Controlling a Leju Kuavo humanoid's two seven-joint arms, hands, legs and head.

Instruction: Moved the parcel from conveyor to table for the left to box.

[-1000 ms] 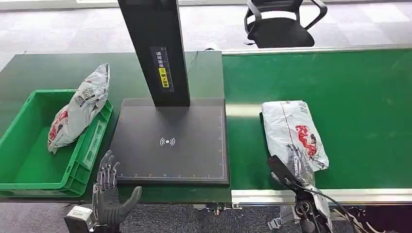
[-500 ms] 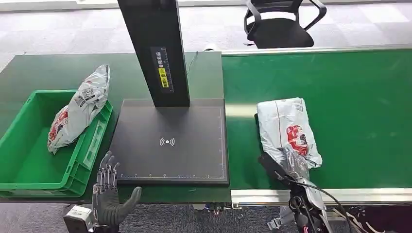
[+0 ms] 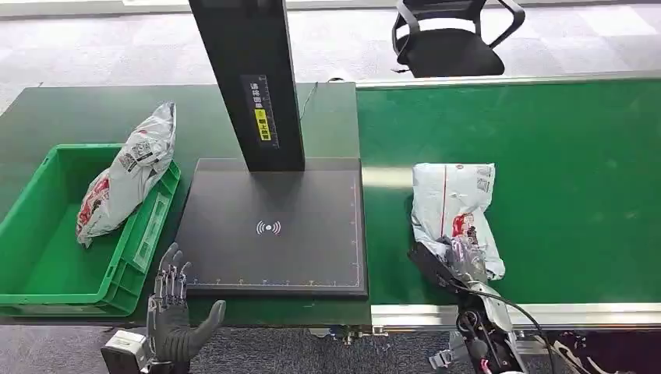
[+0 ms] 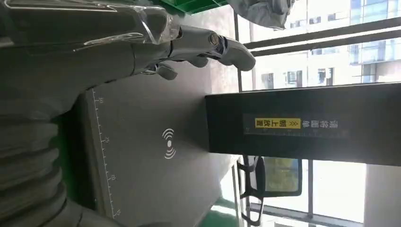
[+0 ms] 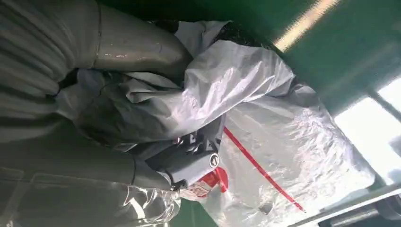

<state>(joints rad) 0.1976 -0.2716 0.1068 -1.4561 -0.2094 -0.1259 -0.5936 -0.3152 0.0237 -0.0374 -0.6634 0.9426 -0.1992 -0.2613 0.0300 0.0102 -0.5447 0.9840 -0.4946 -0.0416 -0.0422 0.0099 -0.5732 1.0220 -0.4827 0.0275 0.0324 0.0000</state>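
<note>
Parcel (image 3: 454, 209) lies on the green conveyor (image 3: 577, 179), just right of the black scanner pad (image 3: 273, 234). Right robot hand (image 3: 460, 261) clamped on its near end, plastic bunched in the fingers. Step in hand: the pickup. Next: lift and carry left onto the desk (image 3: 78, 117). Left robot hand (image 3: 173, 308) waits, fingers apart, holding nothing, beside the green bin (image 3: 47, 276).
</note>
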